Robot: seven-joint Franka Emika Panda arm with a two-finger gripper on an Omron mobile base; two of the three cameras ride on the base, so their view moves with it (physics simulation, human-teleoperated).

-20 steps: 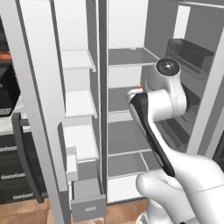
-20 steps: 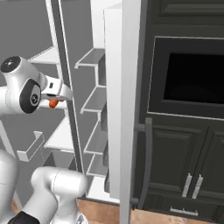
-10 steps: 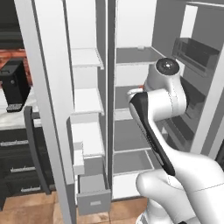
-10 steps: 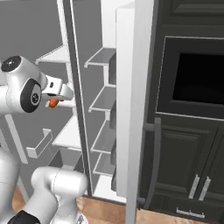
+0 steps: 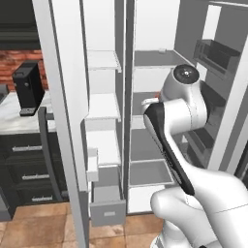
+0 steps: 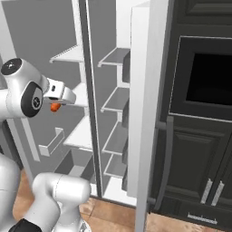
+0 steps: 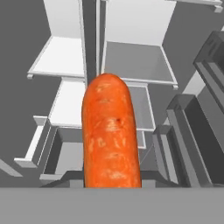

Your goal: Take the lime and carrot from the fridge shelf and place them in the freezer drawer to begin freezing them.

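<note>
Freezer drawer (image 5: 107, 211), pale grey, pulled open low at left; gripper (image 6: 58, 103), raised before the fridge shelves, clamped on the carrot (image 7: 111, 138), orange, filling the hand view centre; dark door bins (image 7: 192, 131) at right.

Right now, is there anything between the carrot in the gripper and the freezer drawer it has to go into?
Nothing visible. The carrot is held high in the gripper; the freezer drawer stands pulled open low on the freezer side, its top uncovered.
</note>
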